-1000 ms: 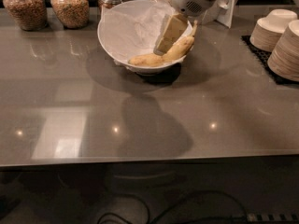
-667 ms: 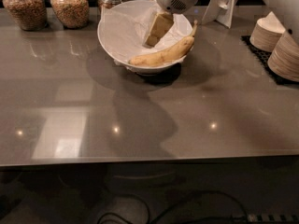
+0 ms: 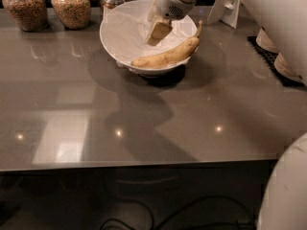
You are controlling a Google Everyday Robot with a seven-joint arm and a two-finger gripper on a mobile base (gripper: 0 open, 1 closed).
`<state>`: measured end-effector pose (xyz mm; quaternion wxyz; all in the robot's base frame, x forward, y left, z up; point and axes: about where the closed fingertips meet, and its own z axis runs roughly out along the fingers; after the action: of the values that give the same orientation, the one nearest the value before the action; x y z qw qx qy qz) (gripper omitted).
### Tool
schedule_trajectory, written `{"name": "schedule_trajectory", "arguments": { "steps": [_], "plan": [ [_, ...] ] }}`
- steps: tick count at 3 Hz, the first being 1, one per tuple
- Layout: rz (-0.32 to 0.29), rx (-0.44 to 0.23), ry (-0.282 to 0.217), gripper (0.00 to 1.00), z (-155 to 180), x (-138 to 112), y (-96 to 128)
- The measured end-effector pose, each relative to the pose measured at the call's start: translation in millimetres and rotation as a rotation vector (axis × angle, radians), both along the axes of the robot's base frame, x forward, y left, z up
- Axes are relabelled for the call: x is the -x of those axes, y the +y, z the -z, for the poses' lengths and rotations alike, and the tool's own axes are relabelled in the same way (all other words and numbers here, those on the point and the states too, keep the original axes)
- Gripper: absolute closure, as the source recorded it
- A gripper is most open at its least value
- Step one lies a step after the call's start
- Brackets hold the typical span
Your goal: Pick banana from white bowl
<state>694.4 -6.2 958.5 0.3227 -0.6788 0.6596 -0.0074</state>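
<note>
The banana [image 3: 168,55] is long, curved and yellow with brownish marks. It lies along the front right inside of the white bowl [image 3: 111,35], with its stem poking up over the right rim. The bowl is wide, lined with crinkled white paper, and stands at the back middle of the grey table. My gripper [image 3: 158,32] hangs from the white arm down into the bowl's middle, just behind and to the left of the banana's centre. It is apart from the banana and holds nothing that I can see.
Three glass jars of grains [image 3: 71,5] stand at the back left. A white sign stand [image 3: 228,6] is behind the bowl on the right. Stacked off-white bowls [image 3: 283,63] sit on a black mat at the right edge. My white arm fills the right side.
My gripper has moved left and back, from over the banana's right half to the bowl's middle. The banana stays in the bowl by the front right rim.
</note>
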Motion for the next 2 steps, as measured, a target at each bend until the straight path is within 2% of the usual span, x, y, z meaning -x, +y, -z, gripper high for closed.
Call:
{"name": "schedule_trajectory", "arguments": {
  "steps": [2],
  "plan": [
    [0.056,0.06,0.151,0.44,42,-6,-11]
  ]
}}
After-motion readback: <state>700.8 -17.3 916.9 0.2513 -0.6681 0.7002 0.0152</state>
